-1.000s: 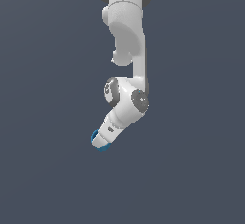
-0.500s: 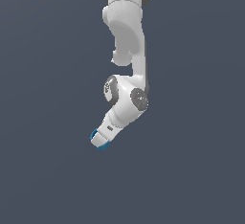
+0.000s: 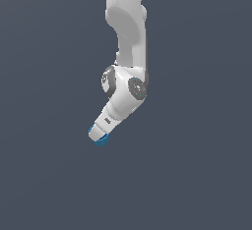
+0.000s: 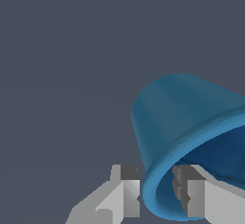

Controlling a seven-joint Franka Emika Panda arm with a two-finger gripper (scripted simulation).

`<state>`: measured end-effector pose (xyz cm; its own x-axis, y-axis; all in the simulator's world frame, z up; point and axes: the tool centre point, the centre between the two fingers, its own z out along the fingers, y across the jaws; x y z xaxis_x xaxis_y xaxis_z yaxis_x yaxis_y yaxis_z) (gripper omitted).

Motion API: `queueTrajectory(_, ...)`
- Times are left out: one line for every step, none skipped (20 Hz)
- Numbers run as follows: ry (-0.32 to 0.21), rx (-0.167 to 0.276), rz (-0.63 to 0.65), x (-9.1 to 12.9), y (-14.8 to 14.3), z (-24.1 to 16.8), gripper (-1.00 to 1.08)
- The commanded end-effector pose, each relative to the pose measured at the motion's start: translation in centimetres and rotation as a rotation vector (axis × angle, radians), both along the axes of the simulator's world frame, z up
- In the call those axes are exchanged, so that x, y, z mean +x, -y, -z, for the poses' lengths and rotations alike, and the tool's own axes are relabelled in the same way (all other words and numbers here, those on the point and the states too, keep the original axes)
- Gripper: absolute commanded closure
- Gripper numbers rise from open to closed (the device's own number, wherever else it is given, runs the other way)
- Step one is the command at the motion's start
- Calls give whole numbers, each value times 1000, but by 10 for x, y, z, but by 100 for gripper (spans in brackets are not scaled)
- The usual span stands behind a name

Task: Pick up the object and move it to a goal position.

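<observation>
The blue cup (image 4: 182, 122) fills much of the wrist view, lying tilted with its hollow mouth toward the camera. My gripper (image 4: 155, 194) is shut on the cup's rim: one grey pad (image 4: 128, 189) presses the outside of the wall, the other pad (image 4: 189, 194) sits inside the hollow. In the exterior view the white arm hangs down and bends toward that view's left, and the gripper (image 3: 99, 136) hides most of the cup (image 3: 101, 141), of which only a blue edge shows at the tip.
A plain dark grey surface (image 3: 197, 175) fills the background in both views. No other objects show.
The arm and the held cup move up a little and toward the exterior view's left.
</observation>
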<state>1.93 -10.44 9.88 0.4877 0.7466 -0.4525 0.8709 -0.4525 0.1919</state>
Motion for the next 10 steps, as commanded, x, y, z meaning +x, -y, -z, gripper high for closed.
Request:
queueTrajectory(4, 0, 0, -10, 8, -13, 108)
queueTrajectory(4, 0, 0, -16, 11, -19, 108)
queueTrajectory(3, 1, 0, -21, 15, -24, 108)
queueTrajectory(3, 1, 0, -27, 19, -31, 108)
queueTrajectory(3, 1, 0, -33, 23, -37, 108)
queueTrajectory(3, 1, 0, -39, 28, -43, 108)
queueTrajectory(3, 1, 0, -45, 32, -50, 108)
queueTrajectory(3, 1, 0, -51, 36, -56, 108)
queueTrajectory(3, 1, 0, -57, 40, -62, 108)
queueTrajectory(3, 1, 0, -64, 44, -69, 108)
